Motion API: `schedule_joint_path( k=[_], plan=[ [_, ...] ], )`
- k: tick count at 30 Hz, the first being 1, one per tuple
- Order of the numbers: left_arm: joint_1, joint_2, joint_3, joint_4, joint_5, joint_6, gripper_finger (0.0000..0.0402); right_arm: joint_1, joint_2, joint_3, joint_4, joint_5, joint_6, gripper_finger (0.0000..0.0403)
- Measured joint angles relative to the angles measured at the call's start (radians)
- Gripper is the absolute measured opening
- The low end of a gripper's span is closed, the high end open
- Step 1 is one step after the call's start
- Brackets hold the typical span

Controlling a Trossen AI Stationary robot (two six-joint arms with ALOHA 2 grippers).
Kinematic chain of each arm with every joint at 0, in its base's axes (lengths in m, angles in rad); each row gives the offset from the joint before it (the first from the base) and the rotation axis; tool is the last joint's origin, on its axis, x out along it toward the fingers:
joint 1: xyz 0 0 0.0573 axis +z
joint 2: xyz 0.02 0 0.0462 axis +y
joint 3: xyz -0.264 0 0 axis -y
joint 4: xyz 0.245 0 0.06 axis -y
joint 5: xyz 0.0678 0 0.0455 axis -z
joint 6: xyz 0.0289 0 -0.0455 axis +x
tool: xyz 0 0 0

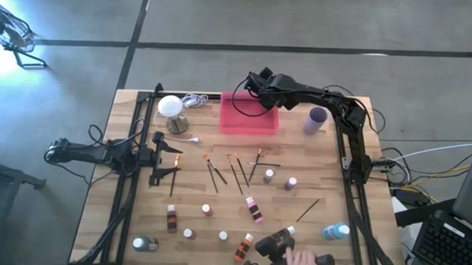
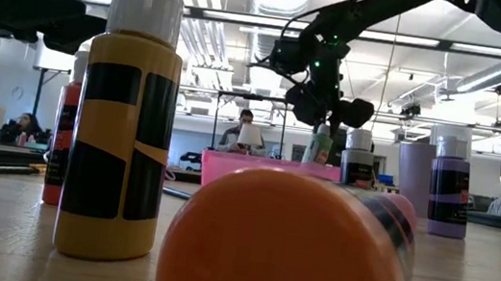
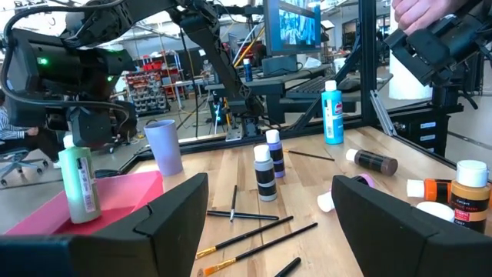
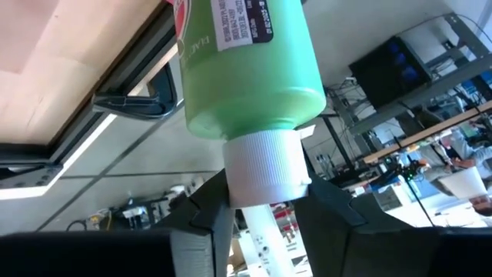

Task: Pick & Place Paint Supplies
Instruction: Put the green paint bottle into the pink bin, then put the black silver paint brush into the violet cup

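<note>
My right gripper [image 1: 263,81] reaches over the pink tray [image 1: 248,121] at the table's far side and is shut on a green bottle [image 3: 79,185] with a white cap. The bottle stands upright below the fingers, over the tray. My left gripper [image 3: 269,231] waits open near the left edge [image 1: 168,158], pointing toward the middle. Thin dark-handled brushes [image 1: 235,172] lie on the table's middle. Small white-capped bottles [image 1: 253,208] stand or lie toward the near edge, and a blue bottle [image 1: 336,230] stands near the right side. My right gripper pinches the green bottle's white cap [image 4: 265,173] between its two fingers [image 4: 207,215], coming from above and pointing down. The bottle hangs upright below the fingers over the pink tray. Whether its base [image 3: 81,219] touches the tray floor I cannot tell.
A purple cup [image 1: 317,118] stands right of the tray. A white globe lamp [image 1: 170,106] with its cord sits left of the tray. At the near edge a person's hand [image 1: 298,260] holds a dark device. Dark frame rails run along both sides.
</note>
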Motion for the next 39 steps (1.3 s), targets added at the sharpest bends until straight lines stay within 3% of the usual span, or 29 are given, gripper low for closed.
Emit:
schedule_joint_path(
  k=[3,14,22,26,30,33,39],
  plan=[
    [0.000,0.000,0.000,0.000,0.000,0.000,0.0282,0.001,0.000,0.000,-0.005,0.008,0.008,0.0114],
    [0.000,0.000,0.000,0.000,0.000,0.000,0.0282,0.011,-0.026,0.000,-0.004,0.016,0.034,0.0197],
    [0.000,0.000,0.000,0.000,0.000,0.000,0.0282,0.038,-0.107,-0.002,-0.005,0.082,0.093,0.0206],
    [0.000,0.000,0.000,0.000,0.000,0.000,0.0282,0.056,-0.191,0.001,-0.004,0.085,0.226,0.0190],
    [0.000,0.000,0.000,0.000,0.000,0.000,0.0282,0.078,-0.289,0.004,-0.003,0.074,0.489,0.0166],
    [0.000,0.000,0.000,0.000,0.000,0.000,0.0282,0.087,-0.380,0.005,-0.005,-0.039,0.747,0.0147],
    [0.000,0.000,0.000,0.000,0.000,0.000,0.0282,0.082,-0.543,0.005,0.003,-0.404,1.121,0.0106]
  ],
)
